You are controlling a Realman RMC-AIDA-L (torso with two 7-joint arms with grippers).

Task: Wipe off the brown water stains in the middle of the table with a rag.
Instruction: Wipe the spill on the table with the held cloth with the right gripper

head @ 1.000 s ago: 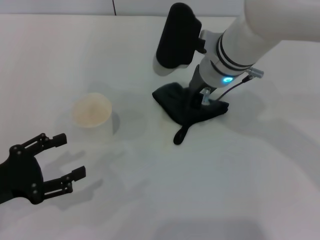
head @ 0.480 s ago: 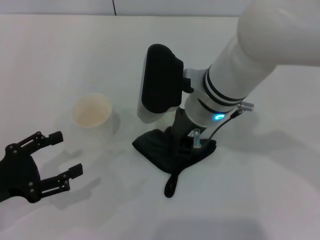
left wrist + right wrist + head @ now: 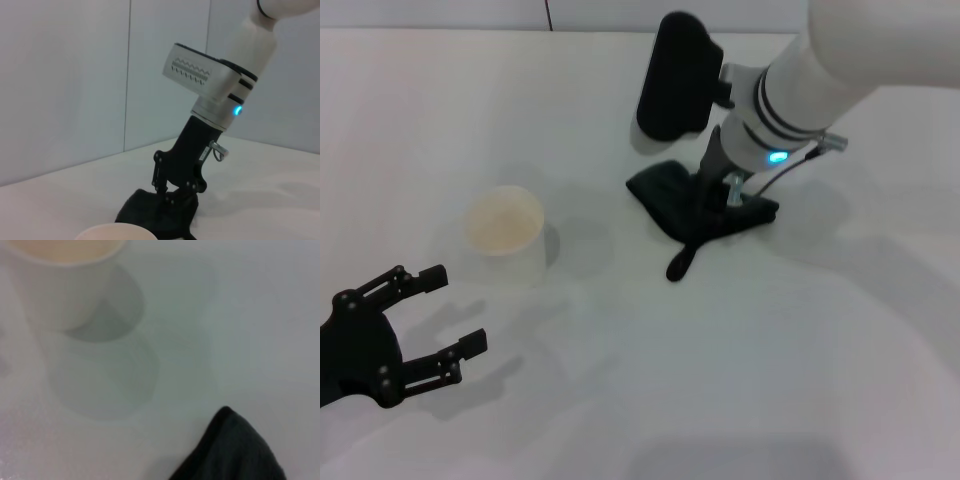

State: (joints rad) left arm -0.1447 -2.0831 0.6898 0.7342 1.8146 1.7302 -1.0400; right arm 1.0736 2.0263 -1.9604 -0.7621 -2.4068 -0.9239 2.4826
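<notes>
**Right gripper pressed down on the rag, left arm parked at the near edge**

Nearest the robot, at about 8 o'clock in the head view, the left gripper (image 3: 440,318) hovers low over the table (image 3: 740,380). Its two black fingers (image 3: 425,277) stand wide apart and hold nothing.

Farther out, at roughly 10 o'clock from the centre of the head view, a white cup (image 3: 506,231) stands upright with a pale beige inside. It is well apart from the left gripper and throws a soft shadow toward 3 o'clock. The right wrist view shows the same cup (image 3: 60,280) and its shadow on bare white tabletop.

Beyond that, at about 1 o'clock, the rag (image 3: 670,200) lies crumpled on the table, dark green-black, with its small loop tag (image 3: 678,264) trailing toward 6 o'clock. The right gripper (image 3: 712,196) comes down from the white arm at 2 o'clock and presses onto the rag's middle. In the left wrist view its black fingers (image 3: 161,175) close together on a fold of the cloth (image 3: 165,215).

The brown water stains cannot be made out in any view; the table around the rag and cup looks plain white.
</notes>
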